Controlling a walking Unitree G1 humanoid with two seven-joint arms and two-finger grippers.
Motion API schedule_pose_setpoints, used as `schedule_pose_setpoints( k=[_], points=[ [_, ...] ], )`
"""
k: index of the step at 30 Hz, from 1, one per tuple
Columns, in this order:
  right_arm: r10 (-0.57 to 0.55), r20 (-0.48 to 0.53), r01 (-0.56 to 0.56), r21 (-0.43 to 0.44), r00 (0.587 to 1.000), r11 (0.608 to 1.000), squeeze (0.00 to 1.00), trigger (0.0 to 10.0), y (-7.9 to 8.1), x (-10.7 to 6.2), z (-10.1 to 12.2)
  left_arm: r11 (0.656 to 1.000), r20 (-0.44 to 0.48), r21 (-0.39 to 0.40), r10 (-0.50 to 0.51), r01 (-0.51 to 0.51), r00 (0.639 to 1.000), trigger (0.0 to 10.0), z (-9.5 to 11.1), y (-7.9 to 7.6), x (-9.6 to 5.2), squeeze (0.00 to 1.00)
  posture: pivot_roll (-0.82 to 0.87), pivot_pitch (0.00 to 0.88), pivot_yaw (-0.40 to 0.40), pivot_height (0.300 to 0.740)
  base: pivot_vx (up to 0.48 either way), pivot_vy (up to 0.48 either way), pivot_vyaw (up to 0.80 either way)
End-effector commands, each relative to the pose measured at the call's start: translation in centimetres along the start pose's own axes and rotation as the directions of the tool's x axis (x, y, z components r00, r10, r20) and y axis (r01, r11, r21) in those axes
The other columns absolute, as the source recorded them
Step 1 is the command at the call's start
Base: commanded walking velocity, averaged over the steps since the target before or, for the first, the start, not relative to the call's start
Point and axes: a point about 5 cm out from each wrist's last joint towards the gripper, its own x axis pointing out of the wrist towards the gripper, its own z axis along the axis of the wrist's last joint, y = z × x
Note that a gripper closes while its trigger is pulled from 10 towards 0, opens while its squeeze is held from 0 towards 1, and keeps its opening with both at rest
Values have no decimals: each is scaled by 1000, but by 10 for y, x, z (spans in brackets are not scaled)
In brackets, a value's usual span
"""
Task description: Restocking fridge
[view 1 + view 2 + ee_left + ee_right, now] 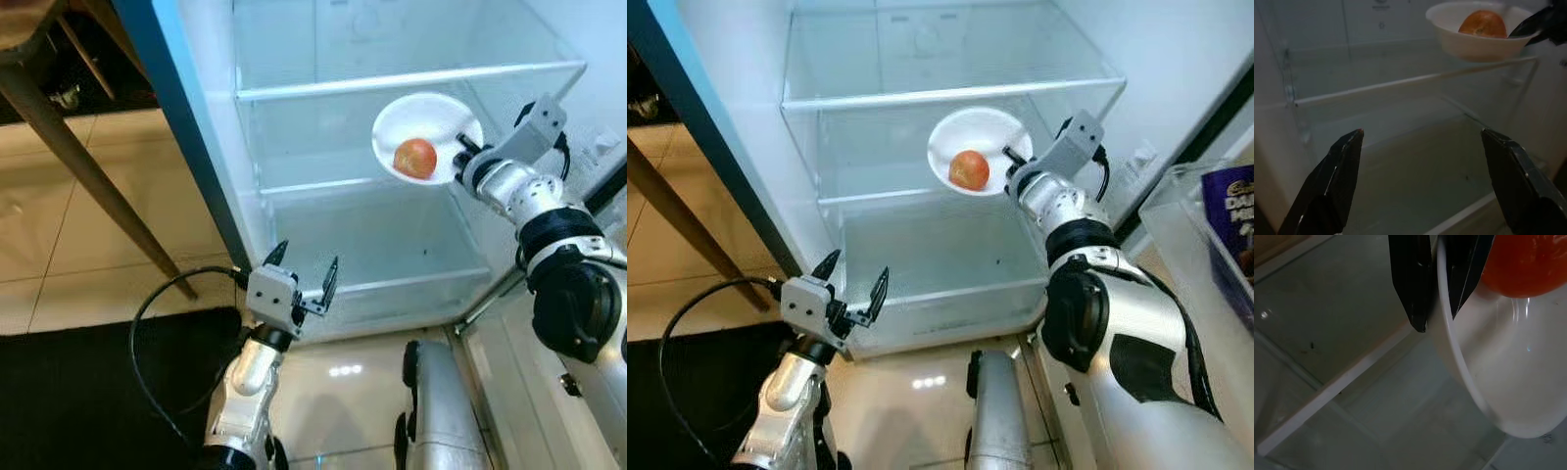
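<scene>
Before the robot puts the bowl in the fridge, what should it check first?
1. Right pincer shut on the bowl rim: ok.
2. Orange fruit sits inside the bowl: ok.
3. Bowl level: not ok, it tilts.
4. Glass shelf below has bare room: ok.
5. Left pincer open, low at the fridge front, apart from the bowl: ok.
6. Bowl resting on the shelf yet: no.

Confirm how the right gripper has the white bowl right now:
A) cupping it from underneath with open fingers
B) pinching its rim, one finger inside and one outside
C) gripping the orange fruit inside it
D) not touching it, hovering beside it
B: in the right wrist view the right gripper has its black fingers either side of the bowl rim, the fruit lying loose inside.
</scene>
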Motion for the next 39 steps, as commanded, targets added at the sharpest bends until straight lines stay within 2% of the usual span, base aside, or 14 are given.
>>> schedule_pose_setpoints(
  k=[1,6,8,10,11,15,16,18,29,39],
  points=[
    [4,33,-5,36,999,999,0,10000,3,-1,9,1000,-8,-22,1,-2,1000,10000,1,-6,-1,0,55,334,-18,504,0,0,0],
    [2,59,-5,44,998,999,0,10000,5,-2,15,999,18,-31,-19,20,1000,10000,13,-11,1,0,69,360,-7,504,0,0,0],
    [-12,90,7,57,996,998,0,10000,4,-3,22,999,31,-33,-30,31,999,10000,23,-14,4,0,74,372,-1,504,0,0,0],
    [-12,90,7,57,996,998,0,10000,4,-3,22,999,31,-33,-30,31,999,10000,23,-14,4,0,74,372,-1,504,0,0,0],
    [-24,120,16,64,993,998,0,10000,3,-5,31,999,50,-35,-32,34,998,10000,34,-13,7,0,79,384,2,504,0,0,0],
    [-33,143,23,67,989,997,0,10000,2,-6,40,999,69,-36,-34,37,997,10000,42,-12,10,0,83,389,3,504,0,0,0],
    [-49,169,36,77,984,996,0,10000,0,-8,48,998,86,-42,-39,43,996,10000,51,-12,13,0,85,392,6,504,0,0,0],
    [-58,185,42,87,981,995,0,10000,-1,-10,54,998,91,-44,-48,53,995,10000,55,-12,13,0,86,394,8,504,0,0,0],
    [-64,225,33,135,972,990,0,10000,-2,-14,68,990,57,-54,-130,134,990,10000,60,-21,7,0,99,405,19,504,0,0,0],
    [-45,245,4,165,969,986,0,10000,10,-16,74,985,50,-50,-164,166,985,10000,67,-25,4,0,120,414,19,504,0,0,0]
  ],
)
